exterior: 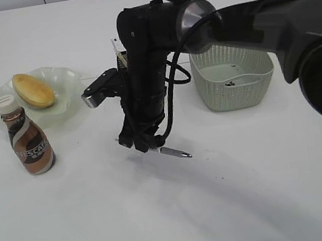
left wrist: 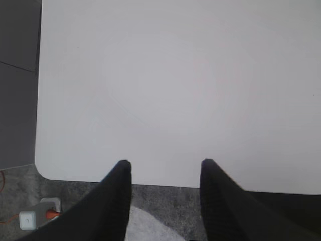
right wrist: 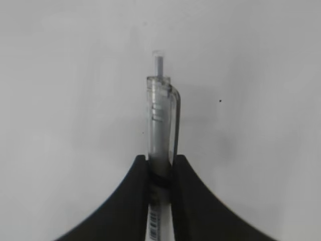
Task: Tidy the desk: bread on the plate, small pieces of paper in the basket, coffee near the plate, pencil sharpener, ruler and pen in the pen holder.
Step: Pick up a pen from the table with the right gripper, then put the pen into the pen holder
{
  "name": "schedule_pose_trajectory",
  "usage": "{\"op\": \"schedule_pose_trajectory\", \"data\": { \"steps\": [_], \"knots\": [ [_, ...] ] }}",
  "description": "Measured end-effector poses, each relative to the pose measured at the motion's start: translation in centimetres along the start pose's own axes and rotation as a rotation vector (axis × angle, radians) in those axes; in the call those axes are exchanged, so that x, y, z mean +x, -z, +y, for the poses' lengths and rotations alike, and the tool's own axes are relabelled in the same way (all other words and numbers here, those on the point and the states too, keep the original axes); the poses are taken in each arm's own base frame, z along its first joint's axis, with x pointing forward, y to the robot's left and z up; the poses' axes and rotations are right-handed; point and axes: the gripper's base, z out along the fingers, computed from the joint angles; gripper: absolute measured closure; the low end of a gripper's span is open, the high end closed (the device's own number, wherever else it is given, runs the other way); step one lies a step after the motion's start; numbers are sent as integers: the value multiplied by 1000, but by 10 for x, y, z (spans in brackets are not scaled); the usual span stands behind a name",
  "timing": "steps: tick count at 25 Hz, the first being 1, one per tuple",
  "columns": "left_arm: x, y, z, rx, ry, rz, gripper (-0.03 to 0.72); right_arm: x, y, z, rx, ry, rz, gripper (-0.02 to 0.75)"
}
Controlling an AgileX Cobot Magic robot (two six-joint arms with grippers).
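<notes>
Holding: right end effector (right wrist: pixel 160 168) clamps the pen (right wrist: pixel 161 125) tight, low over the bench (exterior: pixel 250 192).
Pen place: left of the basket (exterior: pixel 234 79), tip poking toward the front right.
Left end effector (left wrist: pixel 165 170): parted wide, empty.
Risk: grip sits near one end (likely), so the pen may pivot and miss the holder.

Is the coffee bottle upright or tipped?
Upright: the coffee bottle stands on its base beside the plate, white cap on top.
</notes>
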Motion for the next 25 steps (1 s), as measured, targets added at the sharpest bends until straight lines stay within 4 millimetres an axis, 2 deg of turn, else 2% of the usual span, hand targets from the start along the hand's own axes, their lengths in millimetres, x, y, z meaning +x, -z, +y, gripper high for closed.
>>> {"op": "schedule_pose_trajectory", "data": {
  "steps": [5,14,25],
  "knots": [
    [0,0,0,0,0,0,356,-2,21,3,12,-114,-41,659],
    [0,0,0,0,0,0,356,-3,81,12,40,-315,-152,659],
    [-2,0,-2,17,4,-20,356,0,116,14,105,-362,-224,659]
  ]
}}
